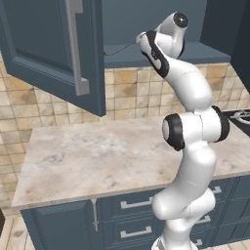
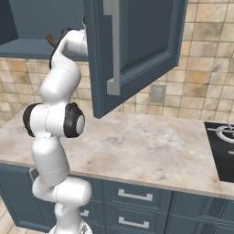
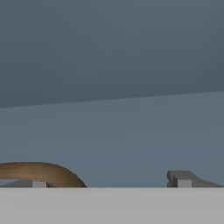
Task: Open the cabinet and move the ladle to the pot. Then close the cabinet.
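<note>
Brown ladle (image 3: pixel 41 173) cut off low | hand (image 3: pixel 109 183) apart inside cabinet (image 1: pixel 49 44) | pot unseen

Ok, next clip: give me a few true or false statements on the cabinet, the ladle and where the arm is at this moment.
1. Both doors of the cabinet stand open. True.
2. The arm reaches up into the cabinet. True; the gripper looks along the inside shelf.
3. The ladle lies on the marble counter. False; it is inside the cabinet, close to one fingertip of the gripper.
4. The gripper is shut on the ladle. False; the fingertips stand wide apart, and the brown curve sits by one of them.
5. A cooktop is set into the counter. True.
</note>
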Motion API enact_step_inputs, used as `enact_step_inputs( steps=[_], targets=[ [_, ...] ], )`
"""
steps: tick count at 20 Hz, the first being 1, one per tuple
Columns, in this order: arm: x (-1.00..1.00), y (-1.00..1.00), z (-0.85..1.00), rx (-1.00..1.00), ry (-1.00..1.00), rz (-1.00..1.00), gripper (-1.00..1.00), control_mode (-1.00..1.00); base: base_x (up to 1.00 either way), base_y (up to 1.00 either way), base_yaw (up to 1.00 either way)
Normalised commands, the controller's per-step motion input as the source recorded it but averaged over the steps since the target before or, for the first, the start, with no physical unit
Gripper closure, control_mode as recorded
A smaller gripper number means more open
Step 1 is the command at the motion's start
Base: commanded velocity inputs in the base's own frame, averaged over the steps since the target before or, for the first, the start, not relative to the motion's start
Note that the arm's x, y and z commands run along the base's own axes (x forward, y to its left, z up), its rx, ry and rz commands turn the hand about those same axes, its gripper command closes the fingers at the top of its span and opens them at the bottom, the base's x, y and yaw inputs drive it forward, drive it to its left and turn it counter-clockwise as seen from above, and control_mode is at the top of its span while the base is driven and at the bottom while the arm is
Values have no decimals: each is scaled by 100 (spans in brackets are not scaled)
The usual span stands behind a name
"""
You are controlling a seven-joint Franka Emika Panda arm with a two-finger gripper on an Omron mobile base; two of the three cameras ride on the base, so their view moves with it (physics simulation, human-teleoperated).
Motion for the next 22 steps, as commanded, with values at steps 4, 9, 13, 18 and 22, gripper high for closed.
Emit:
enact_step_inputs(
  steps=[4,9,13,18,22],
  targets=[
    [32,0,-21,0,0,4,-100,-100,0,0,0],
    [37,0,-17,0,0,7,100,-100,0,0,0],
    [26,0,-2,0,0,6,100,-100,0,0,0],
    [-4,0,0,0,-1,4,100,-100,0,0,0],
    [-53,2,0,0,-4,0,100,-100,0,0,0]
  ],
)
